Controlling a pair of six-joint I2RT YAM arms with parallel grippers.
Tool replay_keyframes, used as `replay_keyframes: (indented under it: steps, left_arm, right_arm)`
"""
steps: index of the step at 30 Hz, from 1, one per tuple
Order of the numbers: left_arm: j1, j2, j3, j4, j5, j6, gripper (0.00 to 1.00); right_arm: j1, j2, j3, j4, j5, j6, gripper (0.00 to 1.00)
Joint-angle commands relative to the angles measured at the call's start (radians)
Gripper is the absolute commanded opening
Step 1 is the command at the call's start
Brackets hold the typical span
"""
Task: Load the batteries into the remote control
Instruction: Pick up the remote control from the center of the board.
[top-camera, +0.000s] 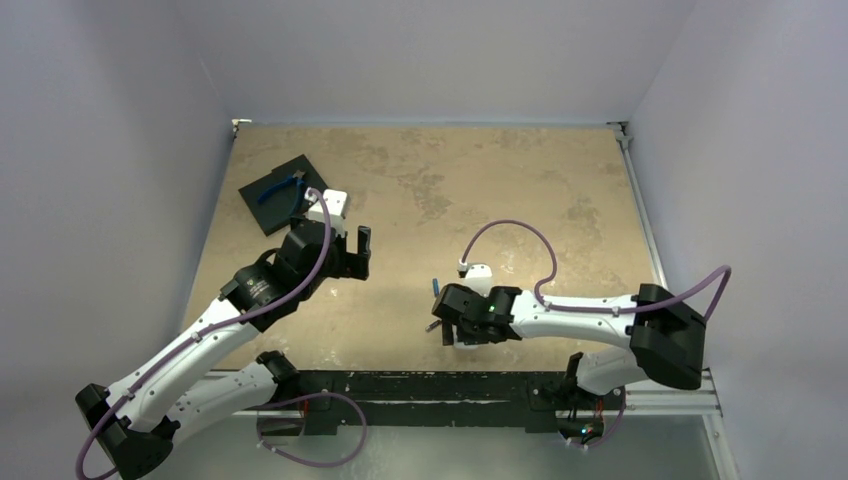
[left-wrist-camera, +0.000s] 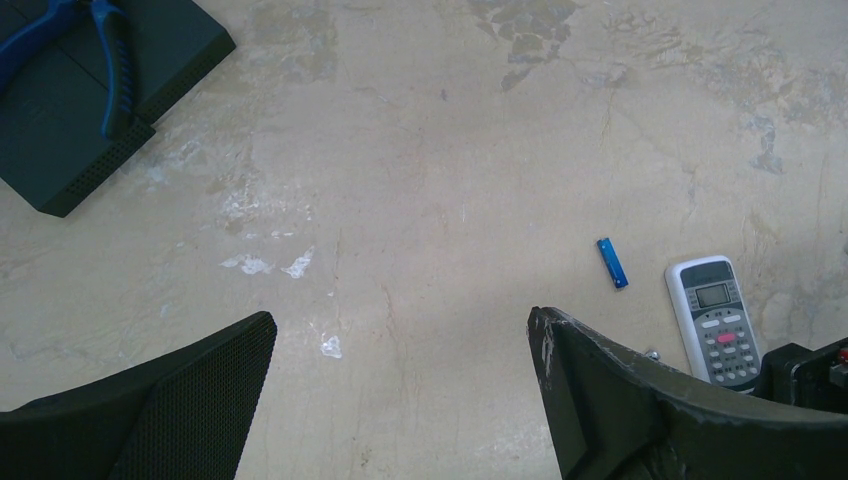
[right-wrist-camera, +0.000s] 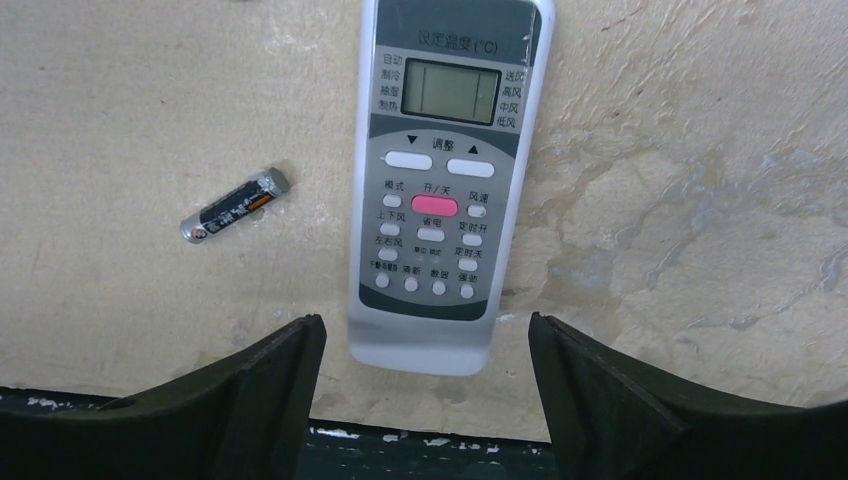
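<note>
The white remote control (right-wrist-camera: 440, 180) lies face up on the table, screen and buttons showing, also seen in the left wrist view (left-wrist-camera: 715, 315). My right gripper (right-wrist-camera: 425, 335) is open, one finger on each side of the remote's near end, with a gap on both sides. A dark grey battery (right-wrist-camera: 235, 206) lies left of the remote. A blue battery (left-wrist-camera: 612, 263) rests on the table to the left of the remote's far end. My left gripper (left-wrist-camera: 400, 320) is open and empty over bare table, well left of the remote.
A black square pad (left-wrist-camera: 90, 90) with blue-handled pliers (left-wrist-camera: 100, 50) on it sits at the far left. The table's dark front rail (right-wrist-camera: 420, 450) runs just under my right gripper. Grey walls enclose the table (top-camera: 430, 180) on three sides.
</note>
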Motion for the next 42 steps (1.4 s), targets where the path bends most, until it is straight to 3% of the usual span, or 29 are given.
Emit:
replay_keyframes:
  steps: [1, 29, 34, 42]
  left_arm:
    - [0.003, -0.010, 0.006, 0.012, -0.013, 0.000, 0.99]
    - [0.004, -0.012, 0.005, 0.010, -0.013, -0.001, 0.99]
    - [0.003, -0.007, 0.005, 0.011, -0.013, -0.002, 0.99]
    - [0.003, 0.003, 0.004, 0.011, -0.005, -0.004, 0.98]
  right_arm:
    - [0.008, 0.024, 0.002, -0.003, 0.041, 0.054, 0.83]
    - [0.013, 0.098, -0.026, 0.051, 0.031, 0.096, 0.66]
    - [0.014, 0.085, -0.032, 0.041, 0.044, 0.101, 0.56]
    - [0.014, 0.023, -0.030, -0.009, 0.073, 0.098, 0.27]
